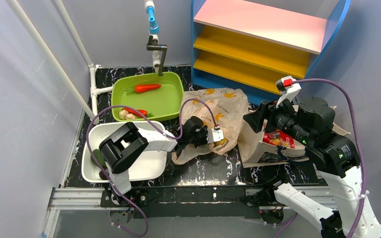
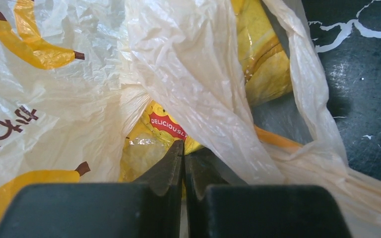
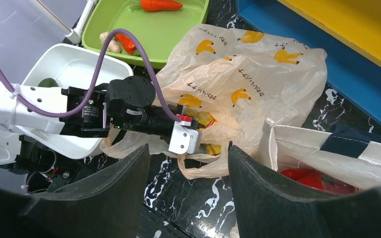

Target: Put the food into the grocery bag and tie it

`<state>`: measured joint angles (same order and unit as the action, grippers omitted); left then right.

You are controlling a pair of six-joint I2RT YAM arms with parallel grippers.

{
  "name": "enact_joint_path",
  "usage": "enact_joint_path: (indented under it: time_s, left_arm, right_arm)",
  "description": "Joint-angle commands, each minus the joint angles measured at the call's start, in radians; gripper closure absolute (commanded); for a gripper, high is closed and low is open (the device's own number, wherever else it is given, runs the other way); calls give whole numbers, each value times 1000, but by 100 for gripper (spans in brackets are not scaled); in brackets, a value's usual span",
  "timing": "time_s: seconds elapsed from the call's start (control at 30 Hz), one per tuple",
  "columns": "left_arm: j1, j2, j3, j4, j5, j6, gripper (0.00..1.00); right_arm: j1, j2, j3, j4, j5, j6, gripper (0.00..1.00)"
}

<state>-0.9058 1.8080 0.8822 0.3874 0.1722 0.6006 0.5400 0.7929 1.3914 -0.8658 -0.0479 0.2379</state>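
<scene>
The grocery bag (image 1: 223,106) (image 3: 258,94) lies crumpled at mid-table, its mouth toward my left arm. My left gripper (image 1: 222,143) (image 2: 183,147) is shut just inside that mouth, with the bag's film (image 2: 188,59) draped around it. A crinkly yellow packet (image 2: 151,131) (image 3: 206,119) lies in the bag right past the fingertips, and nothing shows between them. A long orange-red vegetable (image 1: 147,88) and a red piece (image 1: 140,112) sit in the green tray (image 1: 171,99). A dark green fruit (image 1: 96,154) and a dark brown ball (image 1: 102,174) rest in the white bin (image 1: 149,166). My right gripper (image 1: 255,119) (image 3: 188,151) hovers open above the table, empty.
A cream canvas tote (image 1: 273,144) (image 3: 327,153) with a red packet inside stands right of the bag, under my right arm. A blue shelf unit (image 1: 268,39) fills the back right. A faucet (image 1: 156,47) hangs over the green tray. White pipes run along the left.
</scene>
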Motion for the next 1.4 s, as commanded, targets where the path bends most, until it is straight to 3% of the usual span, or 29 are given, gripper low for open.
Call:
enact_joint_path:
  time_s: [0.0, 0.83, 1.37]
  left_arm:
    - [5, -88, 38, -80, 2, -18, 100]
    - [5, -457, 262, -608, -46, -52, 100]
    - [80, -512, 470, -652, 89, -279, 100]
  right_arm:
    - [7, 6, 38, 41, 22, 7, 34]
    - [6, 111, 63, 256, 87, 3, 34]
    - [6, 125, 102, 363, 227, -58, 33]
